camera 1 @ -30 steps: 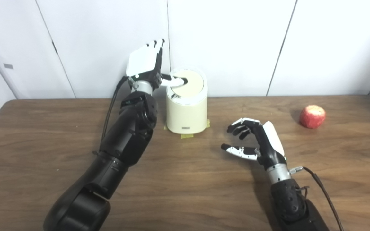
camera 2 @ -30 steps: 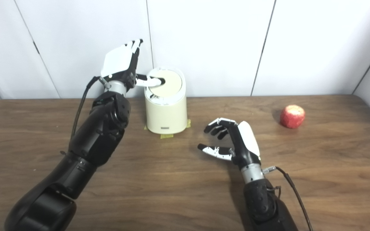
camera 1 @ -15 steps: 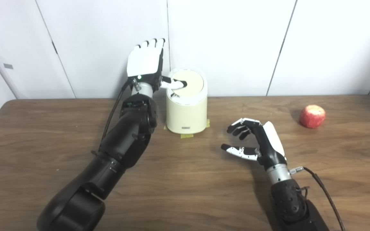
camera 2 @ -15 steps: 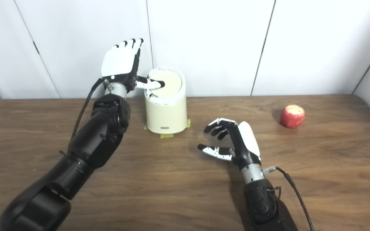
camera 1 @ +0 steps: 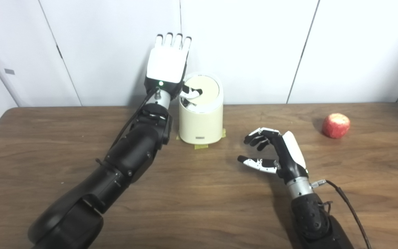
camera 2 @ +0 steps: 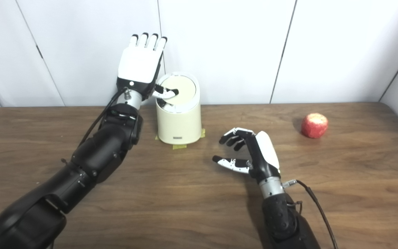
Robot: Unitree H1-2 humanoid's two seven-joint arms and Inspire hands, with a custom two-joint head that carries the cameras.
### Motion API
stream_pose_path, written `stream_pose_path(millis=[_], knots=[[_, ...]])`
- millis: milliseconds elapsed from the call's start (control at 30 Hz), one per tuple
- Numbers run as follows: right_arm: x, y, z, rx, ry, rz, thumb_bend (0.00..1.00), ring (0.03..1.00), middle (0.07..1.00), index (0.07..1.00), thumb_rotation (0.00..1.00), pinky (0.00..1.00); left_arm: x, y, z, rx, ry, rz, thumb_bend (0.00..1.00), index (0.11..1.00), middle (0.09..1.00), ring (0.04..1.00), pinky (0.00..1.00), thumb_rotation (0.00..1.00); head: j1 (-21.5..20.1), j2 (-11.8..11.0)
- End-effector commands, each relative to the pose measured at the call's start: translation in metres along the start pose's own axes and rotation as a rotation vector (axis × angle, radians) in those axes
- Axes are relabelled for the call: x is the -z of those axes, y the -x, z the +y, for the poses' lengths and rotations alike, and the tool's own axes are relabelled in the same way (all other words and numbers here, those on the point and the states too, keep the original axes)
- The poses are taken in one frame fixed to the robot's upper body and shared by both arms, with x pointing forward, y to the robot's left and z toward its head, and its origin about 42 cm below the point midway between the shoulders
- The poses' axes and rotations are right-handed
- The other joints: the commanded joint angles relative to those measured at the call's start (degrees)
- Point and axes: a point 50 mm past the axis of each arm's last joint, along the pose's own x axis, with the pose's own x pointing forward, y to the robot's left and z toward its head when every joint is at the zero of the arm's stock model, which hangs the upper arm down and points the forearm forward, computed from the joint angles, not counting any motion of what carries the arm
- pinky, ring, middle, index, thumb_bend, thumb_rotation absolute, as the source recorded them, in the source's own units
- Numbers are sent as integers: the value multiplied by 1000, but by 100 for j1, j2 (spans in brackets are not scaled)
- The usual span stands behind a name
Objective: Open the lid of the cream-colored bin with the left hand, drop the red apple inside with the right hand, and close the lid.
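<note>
Dark wood table [camera 1: 199, 207], white panel wall [camera 1: 254, 48] behind. Cream bin [camera 1: 201, 119] at the far edge, lid [camera 1: 204, 90] tilted; left hand [camera 1: 167, 67] spread flat, thumb on it. Right hand [camera 1: 276, 152] loosely open, empty. Red apple [camera 1: 336, 125] near the right edge.

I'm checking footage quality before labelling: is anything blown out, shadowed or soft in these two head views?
Left eye view: the white back of the left robot hand nearly merges with the bright wall; the red apple shows a pale washed patch on top. Right eye view: soft shadows lie left of the apple and beside the cream-colored bin; the right robot hand looks reasonably sharp.
</note>
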Motion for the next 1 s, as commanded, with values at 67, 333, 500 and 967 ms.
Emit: stream_pose_path(millis=[67, 333, 500, 967], knots=[[-2, -2, 1, 17, -9, -28, 486, 548, 603, 493, 140, 437, 13, -8, -1, 15, -52, 4, 1000, 1000, 1000, 1000, 1000, 293, -2, 3], [-3, -2, 1, 11, -9, -18, 486, 556, 609, 494, 141, 446, 20, -6, -9, 59, 98, 119, 746, 1000, 1000, 1000, 1000, 946, 4, -22], [-3, -3, 3, -3, 2, 10, 485, 568, 623, 495, 142, 457, 20, -4, -12, 109, 164, 157, 788, 1000, 1000, 1000, 1000, 1000, 0, -29], [-5, -5, 1, 2, 15, 25, 485, 566, 621, 495, 142, 457, 44, 77, -31, -108, 1035, 298, 405, 997, 1000, 1000, 1000, 1000, -60, -42]])
